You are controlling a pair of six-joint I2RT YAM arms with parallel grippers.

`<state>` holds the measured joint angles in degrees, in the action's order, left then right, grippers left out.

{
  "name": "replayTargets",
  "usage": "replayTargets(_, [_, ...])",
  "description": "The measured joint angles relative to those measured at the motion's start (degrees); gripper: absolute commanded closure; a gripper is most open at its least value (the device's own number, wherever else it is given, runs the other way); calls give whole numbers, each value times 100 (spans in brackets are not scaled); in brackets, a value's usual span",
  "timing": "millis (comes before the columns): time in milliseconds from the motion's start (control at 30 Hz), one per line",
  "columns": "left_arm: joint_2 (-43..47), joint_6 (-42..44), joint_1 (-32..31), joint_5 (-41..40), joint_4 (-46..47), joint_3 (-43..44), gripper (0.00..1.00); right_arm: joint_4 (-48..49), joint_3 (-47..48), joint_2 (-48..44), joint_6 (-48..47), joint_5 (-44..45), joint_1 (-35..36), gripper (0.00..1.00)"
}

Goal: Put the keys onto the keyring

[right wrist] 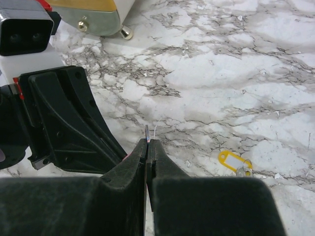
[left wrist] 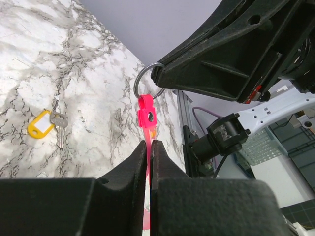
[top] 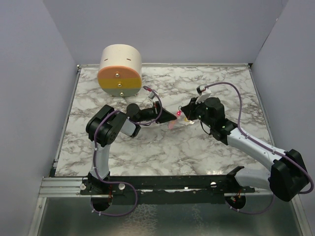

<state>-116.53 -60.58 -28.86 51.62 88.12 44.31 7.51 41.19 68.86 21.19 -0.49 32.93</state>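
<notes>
Left gripper (left wrist: 149, 142): jaws clamped on the keyring (left wrist: 146, 115), pink strap, which I see held mid-scene above the marble table (top: 221, 157). Right gripper (right wrist: 147, 142): jaws pinched together on its metal ring (left wrist: 147, 81). Keys (left wrist: 47, 124): flat on the marble, apart from both grippers. Cream-and-orange cylinder (top: 120, 69): far left.

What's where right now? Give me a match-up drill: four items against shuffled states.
1. slim pink strap
2. small metal ring
3. yellow-tagged silver key
4. cream-and-orange cylinder

A. lies loose on the marble table
B. pinched by the right end effector
C. stands at the table's far left
D. clamped in the left end effector

Pairs: 1-D; 2-B; 3-A; 4-C
</notes>
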Motion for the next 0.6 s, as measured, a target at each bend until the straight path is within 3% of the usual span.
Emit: replayTargets(600, [24,249,227,-479,2,-245,100,-542,195,0,-160,-133,2,99])
